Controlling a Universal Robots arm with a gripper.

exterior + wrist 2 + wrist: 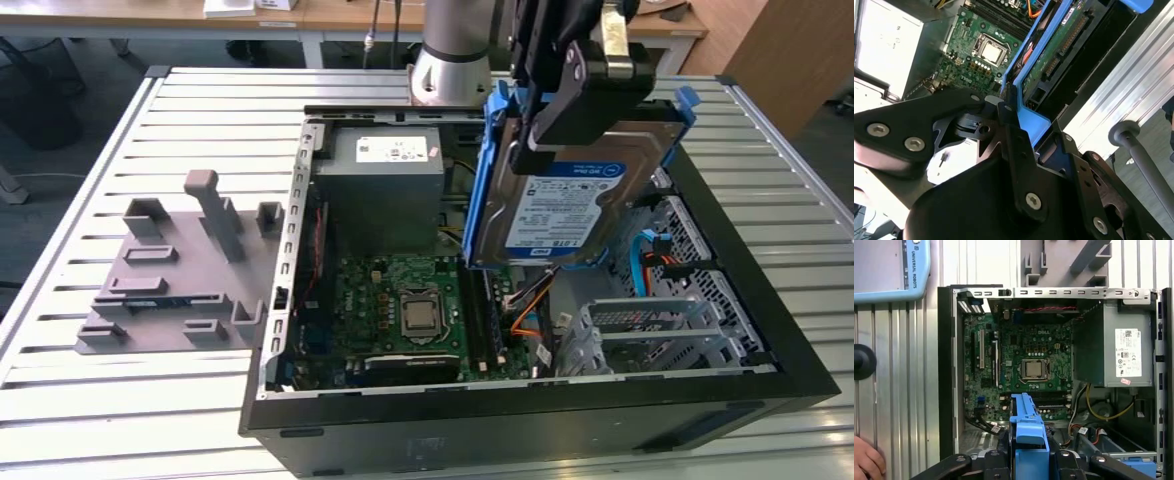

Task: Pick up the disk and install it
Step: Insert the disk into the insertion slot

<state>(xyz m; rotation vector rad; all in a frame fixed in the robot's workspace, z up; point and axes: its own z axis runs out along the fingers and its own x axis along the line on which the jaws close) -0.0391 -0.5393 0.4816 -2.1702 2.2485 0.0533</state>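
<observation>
Case front wall: nearest the exterior camera is the black wall of the open computer case point(534, 410), lying on its side on the slatted metal table point(107, 400).
Motherboard: just behind that wall I see the green motherboard point(400, 300) with its CPU socket point(419, 312) filled. I take that socket as my dial centre in the exterior view.
Drive cage: at about 3 o'clock from the socket sits a grey metal drive cage point(654, 320). I can see no drive in it, so I judge the slot unfilled.
Disk: at about 1 o'clock the disk point(561, 210) hangs in the air above the case, steeply tilted, label towards the exterior camera, touching neither the cage nor the board.
Claw: the gripper point(574, 120) is clamped narrow on the upper end of the disk's blue carrier frame; in both wrist views the fingers press that frame.
Power supply: at 12 o'clock, further back, the grey power supply point(380, 185) sits in the case.
Fixture: at 9 o'clock, right beside the case, a grey plastic fixture point(174, 270) rests on the table.
Bystander: a person's hand point(866, 460) shows beside the case in the first wrist view.
Progress: pickup is done as I read it; the install is not, since the disk is not yet seated anywhere.
</observation>
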